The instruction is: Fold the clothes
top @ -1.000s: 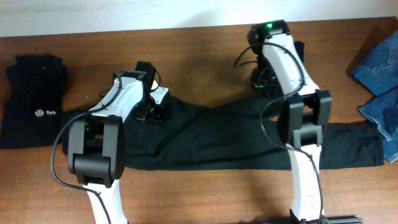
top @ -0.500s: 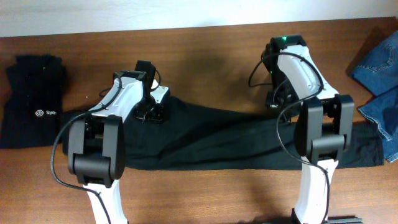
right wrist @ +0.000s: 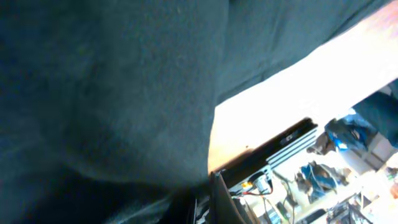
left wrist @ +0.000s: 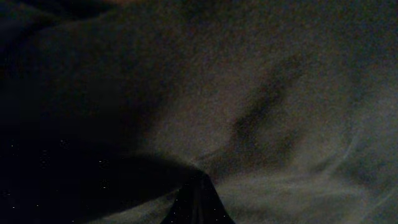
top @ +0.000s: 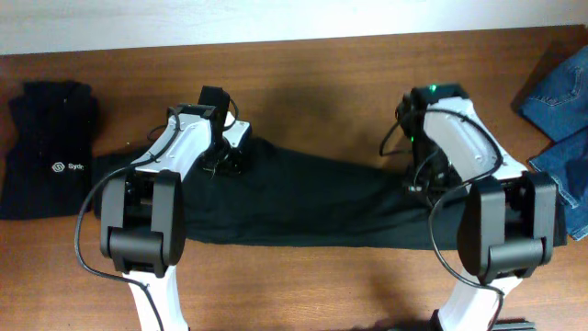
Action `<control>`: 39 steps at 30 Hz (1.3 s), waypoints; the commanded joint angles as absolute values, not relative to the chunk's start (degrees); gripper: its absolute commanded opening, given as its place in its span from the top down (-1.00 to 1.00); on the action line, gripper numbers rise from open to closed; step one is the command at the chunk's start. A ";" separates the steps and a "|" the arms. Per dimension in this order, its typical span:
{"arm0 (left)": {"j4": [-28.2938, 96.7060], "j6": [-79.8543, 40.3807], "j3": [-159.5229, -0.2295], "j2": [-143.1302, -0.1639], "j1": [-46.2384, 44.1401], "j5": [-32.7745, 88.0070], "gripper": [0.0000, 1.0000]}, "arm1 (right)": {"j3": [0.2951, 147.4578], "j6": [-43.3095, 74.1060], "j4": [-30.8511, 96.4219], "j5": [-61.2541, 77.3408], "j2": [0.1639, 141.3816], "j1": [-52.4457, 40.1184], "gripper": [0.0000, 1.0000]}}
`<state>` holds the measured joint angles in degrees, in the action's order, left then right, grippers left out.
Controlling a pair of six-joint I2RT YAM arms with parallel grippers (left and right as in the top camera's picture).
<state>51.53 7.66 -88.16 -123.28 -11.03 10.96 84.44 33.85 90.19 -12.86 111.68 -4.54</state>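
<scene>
Black soft-fabric long trousers (top: pixel 303 207) stretched along the middle of the brown wooden table (top: pixel 303 74), long axis following the table's length. Black two-finger left gripper (top: pixel 223 158) toward the table's left end, grip impossible to tell; right gripper (top: pixel 421 176) toward its right end, seemingly pinching fabric.

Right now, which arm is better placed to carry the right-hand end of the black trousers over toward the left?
Right. The right gripper is on the trousers near that end. The left gripper is at their upper left edge, far across the garment.
</scene>
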 commanded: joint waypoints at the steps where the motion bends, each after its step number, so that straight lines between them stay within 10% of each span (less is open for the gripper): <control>1: 49.23 7.33 -87.42 -125.12 -10.33 8.99 0.99 | 78.81 37.63 87.88 -13.98 109.95 -4.73 0.92; 4: 49.06 7.33 -87.42 -125.12 -10.33 8.99 0.99 | 76.84 38.61 87.37 -14.00 110.02 -4.73 0.14; 21: 49.06 7.33 -87.42 -125.12 -10.33 8.95 0.99 | 88.53 46.96 84.38 -19.79 97.51 -4.75 -0.31; 39: 49.01 7.33 -87.42 -125.12 -10.33 8.97 0.99 | 88.51 27.97 65.54 -27.68 113.75 -7.11 -0.52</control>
<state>50.28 7.66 -88.16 -123.28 -10.94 10.98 87.99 29.85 65.54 -24.32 111.61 -6.81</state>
